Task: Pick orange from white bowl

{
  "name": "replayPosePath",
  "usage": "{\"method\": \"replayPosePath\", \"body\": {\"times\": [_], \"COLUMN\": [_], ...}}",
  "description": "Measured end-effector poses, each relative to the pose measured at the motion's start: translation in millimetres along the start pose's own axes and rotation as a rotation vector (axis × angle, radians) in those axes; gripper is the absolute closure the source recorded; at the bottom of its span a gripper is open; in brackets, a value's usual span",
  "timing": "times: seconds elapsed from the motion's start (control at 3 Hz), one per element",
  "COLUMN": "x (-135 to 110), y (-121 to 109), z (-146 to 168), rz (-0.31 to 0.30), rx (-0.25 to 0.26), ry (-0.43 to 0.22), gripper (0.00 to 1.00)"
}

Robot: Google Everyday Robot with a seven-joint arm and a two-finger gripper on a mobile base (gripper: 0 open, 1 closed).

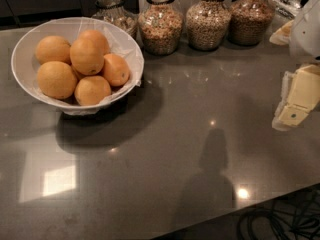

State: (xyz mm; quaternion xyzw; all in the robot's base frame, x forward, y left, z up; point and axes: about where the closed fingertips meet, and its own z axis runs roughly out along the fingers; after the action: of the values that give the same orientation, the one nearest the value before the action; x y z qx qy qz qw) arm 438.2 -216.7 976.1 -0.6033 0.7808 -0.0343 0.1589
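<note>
1 white bowl (22, 59) with a crinkled liner (124, 43) sits at the left of the grey countertop (190, 154) and holds 6 visible oranges. The orange (86, 55) lies on top of the pile, near its middle. Behind stand 4 glass jars (161, 26) of grains. The gripper (295, 101) hangs at the right edge, well apart from the bowl; it is open.
</note>
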Motion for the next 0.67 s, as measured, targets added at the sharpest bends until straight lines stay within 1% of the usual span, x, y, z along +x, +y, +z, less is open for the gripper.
{"method": "replayPosePath", "body": {"times": [0.33, 0.67], "x": [-4, -13], "y": [-5, -19], "z": [3, 10], "rz": [0.003, -0.005], "rx": [0.010, 0.026], "ry": [-0.015, -0.034], "gripper": [0.00, 0.00]}}
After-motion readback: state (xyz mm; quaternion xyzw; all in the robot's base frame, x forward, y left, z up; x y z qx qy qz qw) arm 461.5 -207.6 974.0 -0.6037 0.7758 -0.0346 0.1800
